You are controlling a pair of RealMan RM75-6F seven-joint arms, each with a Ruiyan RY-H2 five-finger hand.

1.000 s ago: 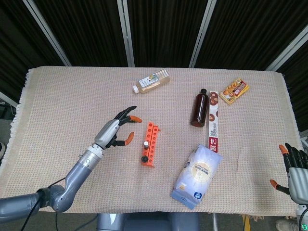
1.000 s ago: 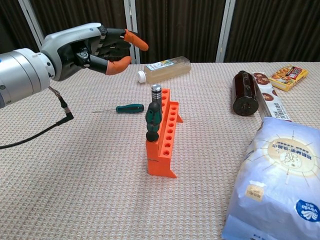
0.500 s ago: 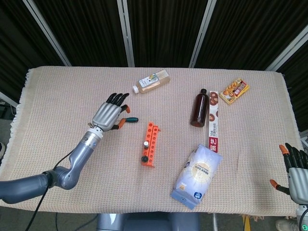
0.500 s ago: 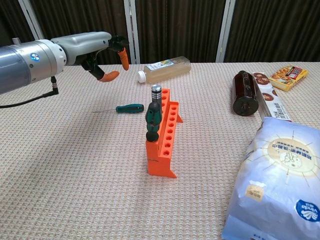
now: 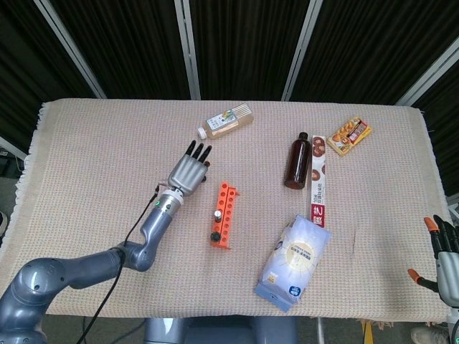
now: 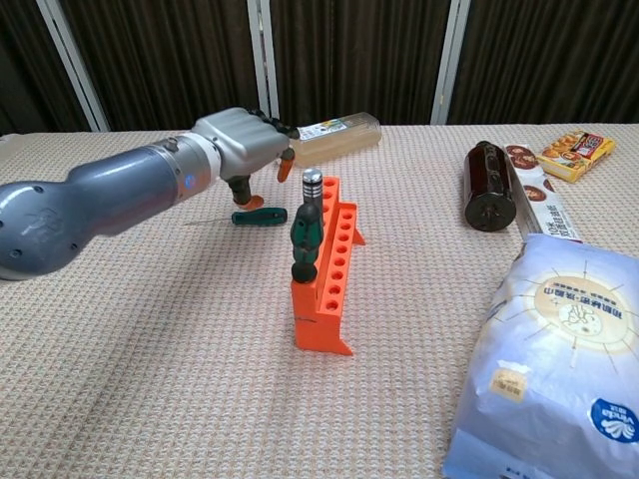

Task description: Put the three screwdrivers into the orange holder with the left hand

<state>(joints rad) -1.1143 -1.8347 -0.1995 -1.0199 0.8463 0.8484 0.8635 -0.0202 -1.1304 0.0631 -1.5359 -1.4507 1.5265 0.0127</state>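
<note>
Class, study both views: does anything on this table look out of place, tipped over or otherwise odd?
Two bottles lie on their sides: the juice bottle near the far edge and the brown bottle. One green screwdriver lies flat on the cloth under the left hand, outside the orange holder. Nothing looks spilled.

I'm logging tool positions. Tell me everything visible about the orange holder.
The orange holder is a long plastic-looking rack with a row of round holes, standing upright on the woven tablecloth mid-table. Two screwdrivers stand in it: a green-handled one nearest the camera, a silver-capped one behind. No hand touches it.
</note>
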